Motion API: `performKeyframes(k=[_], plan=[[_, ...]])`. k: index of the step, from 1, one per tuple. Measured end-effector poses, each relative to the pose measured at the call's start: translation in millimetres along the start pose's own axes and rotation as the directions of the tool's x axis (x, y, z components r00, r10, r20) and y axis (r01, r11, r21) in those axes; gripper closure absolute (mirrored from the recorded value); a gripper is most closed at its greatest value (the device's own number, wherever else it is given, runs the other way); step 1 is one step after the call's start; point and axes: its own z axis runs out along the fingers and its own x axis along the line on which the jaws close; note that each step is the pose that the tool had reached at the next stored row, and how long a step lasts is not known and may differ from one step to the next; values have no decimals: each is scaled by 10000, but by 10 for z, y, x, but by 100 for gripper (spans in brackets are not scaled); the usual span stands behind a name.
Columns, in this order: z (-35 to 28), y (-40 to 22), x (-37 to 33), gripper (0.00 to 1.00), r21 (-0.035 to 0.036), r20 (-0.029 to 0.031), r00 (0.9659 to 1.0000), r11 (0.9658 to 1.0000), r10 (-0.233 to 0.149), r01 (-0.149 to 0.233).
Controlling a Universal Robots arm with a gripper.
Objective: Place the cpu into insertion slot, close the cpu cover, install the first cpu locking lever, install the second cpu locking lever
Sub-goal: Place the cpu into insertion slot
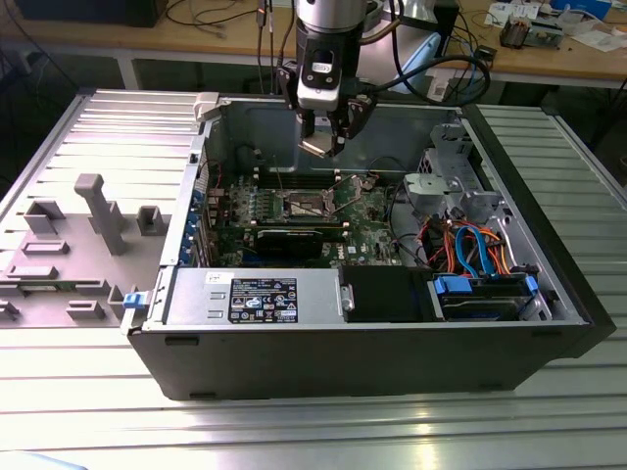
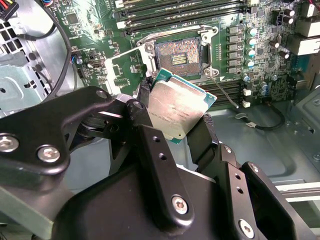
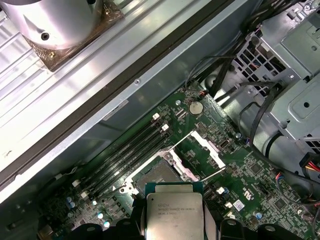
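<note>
So in the exterior view my gripper [image 1: 323,147] hangs over the open computer case [image 1: 343,357], above the green board [image 1: 367,230]. It's pinching the chip [image 1: 317,147], which sits tilted and well clear of the socket [image 1: 301,206]. The cover [image 1: 358,183] stands flipped up on the socket's side toward the exterior view's right. In the second wrist view my fingers [image 2: 145,125] clamp the chip [image 2: 176,111] on two opposite edges, silvery top facing the camera. One corner tips toward the socket [image 2: 181,57], which lies bare with its pin field showing. The cover [image 2: 125,67] is swung open just beside it. In the first wrist view the chip [image 3: 173,212] sits in my grip, near the socket [image 3: 156,175] but not in it. The cover [image 3: 202,150] is open on the far side, and the memory slots [image 3: 125,155] run alongside.
</note>
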Motion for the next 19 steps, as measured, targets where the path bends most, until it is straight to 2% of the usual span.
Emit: performKeyframes(k=[19], plan=[[0, 0, 0, 45, -2, 17, 9998, 9998, 183, -183]])
